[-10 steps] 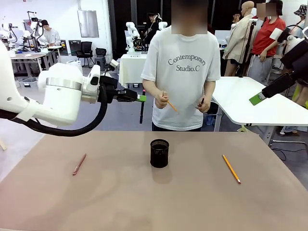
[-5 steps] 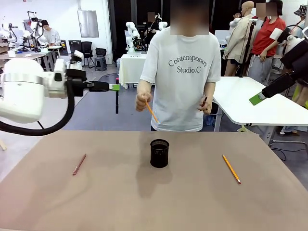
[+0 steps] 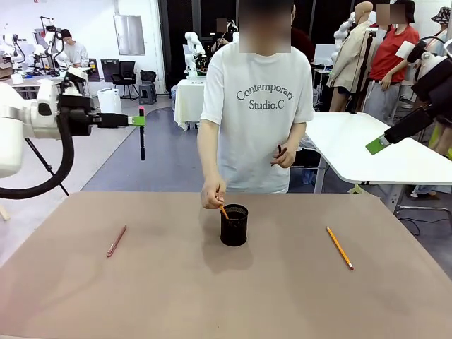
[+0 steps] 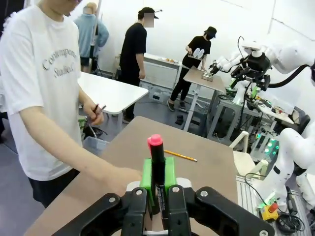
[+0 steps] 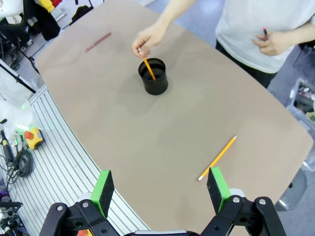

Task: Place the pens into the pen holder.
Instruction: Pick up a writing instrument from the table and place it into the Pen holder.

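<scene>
Where the pens stand: one orange-yellow pencil [image 3: 223, 211] is tip-down in the mouth of the small black mesh pen holder [image 3: 234, 227], guided by the person's hand [image 3: 212, 199]. A slim pinkish-red pen [image 3: 116, 241] lies flat on the brown worktop [image 3: 176, 296], well to the left of the holder. A second orange-yellow pencil [image 3: 340, 248] lies flat, well to its right. A dark pen [image 3: 280, 150] is in the person's other hand [image 3: 284, 155], held at the waist.
Pen holder: upright, near mid-worktop, on the person's side.
Left jaws: closed on a black pen with one pinkish-red end [image 3: 141, 138], gripped near its upper end so that it hangs upright, high up above the worktop's left part, well apart from the holder.
Right jaws: wide open and empty, high above the worktop's right side, looking down on the holder and the right-hand pencil.
Step in hand (judgement): the black pen has yet to be carried over the holder and released.
Risk, shared space: the person's hand is at the holder's rim; an approach now could strike it.
Risk, grip: held near one end, the pen may swing or slip in transit and miss the narrow opening.
Risk, holder: a light mesh cup could tip if the pen catches its rim.
Risk, remaining items: thin sticks lying flat may roll away from closing jaws.
</scene>
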